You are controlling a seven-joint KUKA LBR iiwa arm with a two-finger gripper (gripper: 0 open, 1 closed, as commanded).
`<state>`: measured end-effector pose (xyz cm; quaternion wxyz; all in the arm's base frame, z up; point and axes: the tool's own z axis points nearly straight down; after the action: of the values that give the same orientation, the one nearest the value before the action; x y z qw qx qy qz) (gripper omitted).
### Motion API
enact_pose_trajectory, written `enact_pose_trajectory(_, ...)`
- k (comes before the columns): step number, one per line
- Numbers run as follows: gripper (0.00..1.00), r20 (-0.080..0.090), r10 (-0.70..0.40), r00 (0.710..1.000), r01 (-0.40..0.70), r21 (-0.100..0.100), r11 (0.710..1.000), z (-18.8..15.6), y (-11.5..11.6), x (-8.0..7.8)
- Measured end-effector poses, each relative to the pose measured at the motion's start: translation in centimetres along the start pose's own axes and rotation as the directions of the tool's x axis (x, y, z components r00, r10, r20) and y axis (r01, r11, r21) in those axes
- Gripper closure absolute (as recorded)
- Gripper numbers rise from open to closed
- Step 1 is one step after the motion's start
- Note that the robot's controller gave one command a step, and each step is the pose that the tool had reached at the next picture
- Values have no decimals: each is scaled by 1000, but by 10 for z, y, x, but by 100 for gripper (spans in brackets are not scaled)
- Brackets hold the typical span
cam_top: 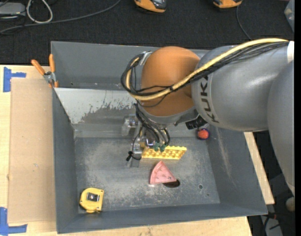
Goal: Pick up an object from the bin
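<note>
Seemingly claw (135, 155) touches yellow brick (166, 153) on dusty bin (91, 166).

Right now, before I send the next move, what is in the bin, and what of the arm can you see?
bin: one, grey metal, holds everything below
studded brick: one, yellow, flat, mid-bin, its left end right beside the gripper
wedge: one, pink, just nearer the front wall than the studded brick
dark thing: one, small, blackish, at the wedge's lower right corner; kind unclear
round thing: one, small, red, by the right wall close under the arm
tape measure: one, yellow with a black face, front-left corner, apart from the rest
arm: one, grey, reaching in from the right
wrist cover: one, orange, with cables looped over it
gripper: one, low over the mid-bin floor
</note>
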<state>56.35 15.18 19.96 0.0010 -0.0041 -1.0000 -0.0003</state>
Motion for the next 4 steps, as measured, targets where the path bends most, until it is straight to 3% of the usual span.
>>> enact_pose_trajectory(1, 0, 0, 0, 1000, 0, 0, 1000, 0, 1, 0)
enact_pose_trajectory(2, 0, -2, -18, 1000, 18, -1, 1000, -3, 41, 18)
enact_pose_trajectory(3, 0, -3, 13, 1000, -13, 3, 1000, -2, 68, 32)
enact_pose_trajectory(4, 0, -5, -21, 1000, 21, 3, 1000, 21, 55, 87)
